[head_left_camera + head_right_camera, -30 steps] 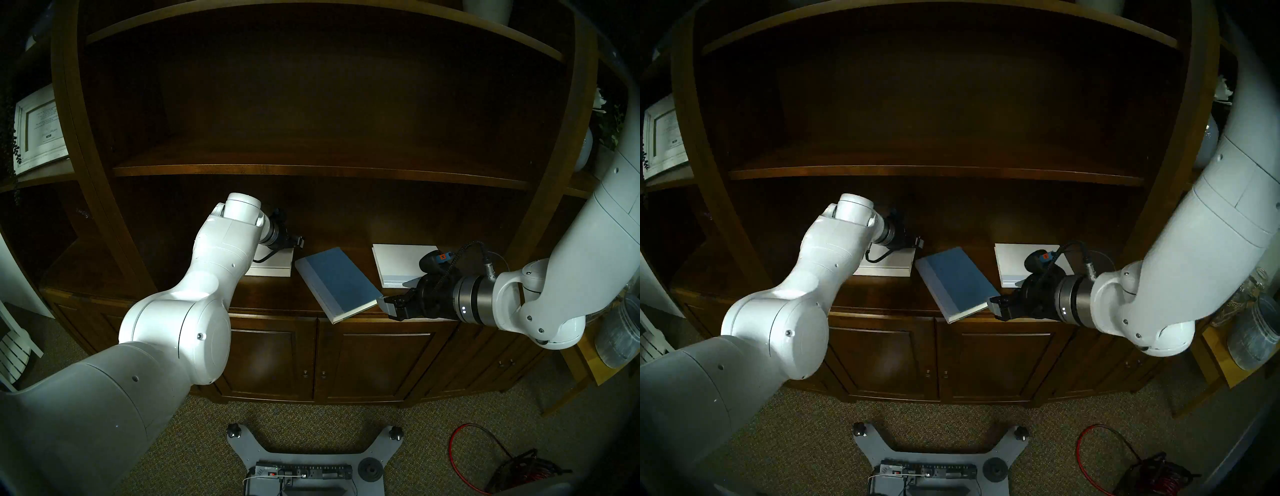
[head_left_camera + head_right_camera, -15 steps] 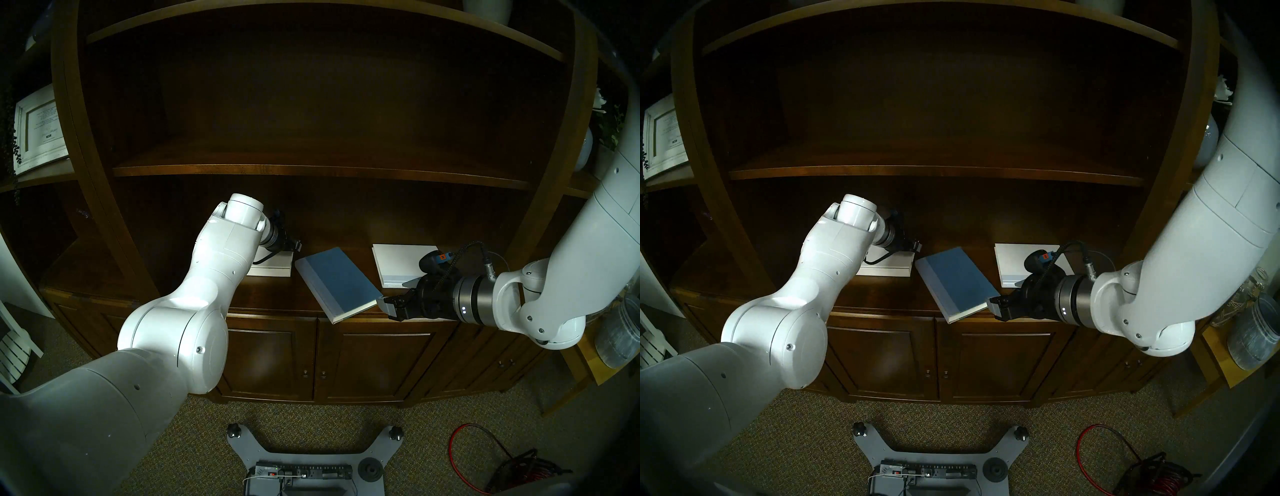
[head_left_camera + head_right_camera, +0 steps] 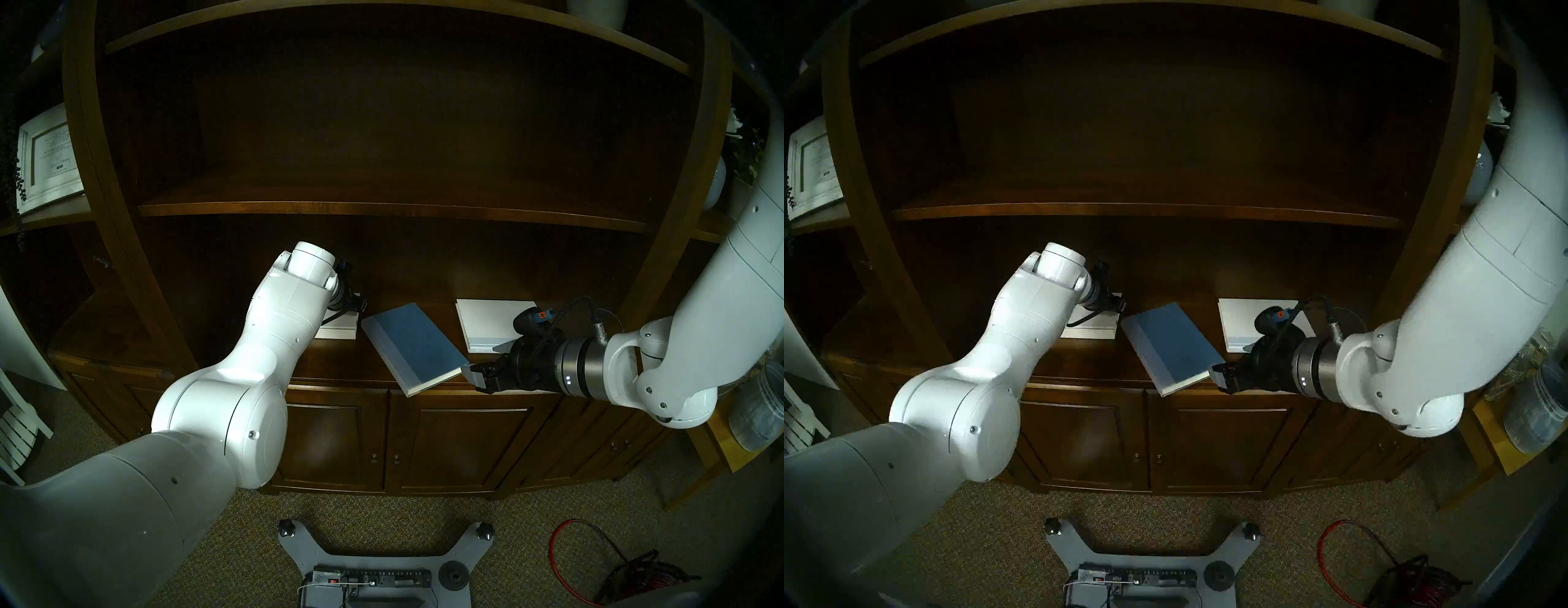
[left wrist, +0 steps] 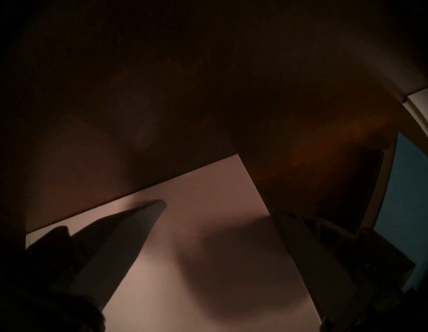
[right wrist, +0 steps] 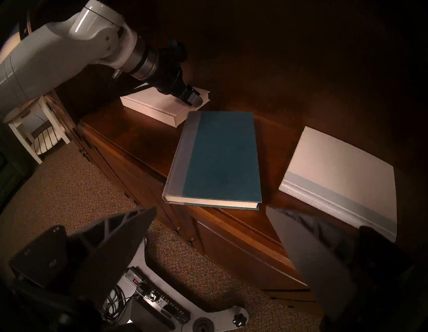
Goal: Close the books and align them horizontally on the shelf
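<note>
blue book (image 3: pixel 413 346) skewed mid-shelf (image 3: pixel 339 361); left fingers (image 5: pixel 193 98) spread over white book (image 5: pixel 162 107); right fingers (image 5: pixel 301 243) spread.

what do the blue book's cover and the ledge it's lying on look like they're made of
The blue book: probably cloth-covered board, matte with no glare, with a paler strip along the spine and cream page edges showing. The ledge: wood or wood veneer, dark reddish-brown with a glossy varnish, judging by the soft sheen.
</note>
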Robot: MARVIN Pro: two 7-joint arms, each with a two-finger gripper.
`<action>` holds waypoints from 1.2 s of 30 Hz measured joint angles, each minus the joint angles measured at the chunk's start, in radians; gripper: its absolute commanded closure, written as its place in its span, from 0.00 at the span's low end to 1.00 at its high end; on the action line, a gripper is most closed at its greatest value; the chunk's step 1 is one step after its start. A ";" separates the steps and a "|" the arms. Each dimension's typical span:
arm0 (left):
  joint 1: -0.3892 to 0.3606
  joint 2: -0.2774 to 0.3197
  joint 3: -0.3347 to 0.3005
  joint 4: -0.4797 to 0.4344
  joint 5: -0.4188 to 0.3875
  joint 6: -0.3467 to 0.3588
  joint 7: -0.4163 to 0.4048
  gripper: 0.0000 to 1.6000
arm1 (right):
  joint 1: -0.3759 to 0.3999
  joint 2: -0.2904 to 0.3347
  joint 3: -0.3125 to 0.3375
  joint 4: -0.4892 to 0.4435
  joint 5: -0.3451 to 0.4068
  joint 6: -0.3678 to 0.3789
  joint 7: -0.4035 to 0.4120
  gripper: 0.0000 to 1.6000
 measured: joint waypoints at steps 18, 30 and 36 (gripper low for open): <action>-0.055 0.068 -0.041 0.095 0.000 -0.066 -0.072 0.00 | 0.000 0.001 0.000 0.000 0.000 0.000 0.000 0.00; -0.016 0.104 -0.080 0.018 -0.067 -0.080 -0.238 0.00 | 0.000 0.001 0.000 0.000 -0.001 0.000 0.000 0.00; 0.023 0.112 -0.084 -0.049 -0.099 -0.080 -0.346 0.00 | 0.000 0.001 0.000 0.001 -0.001 0.000 0.000 0.00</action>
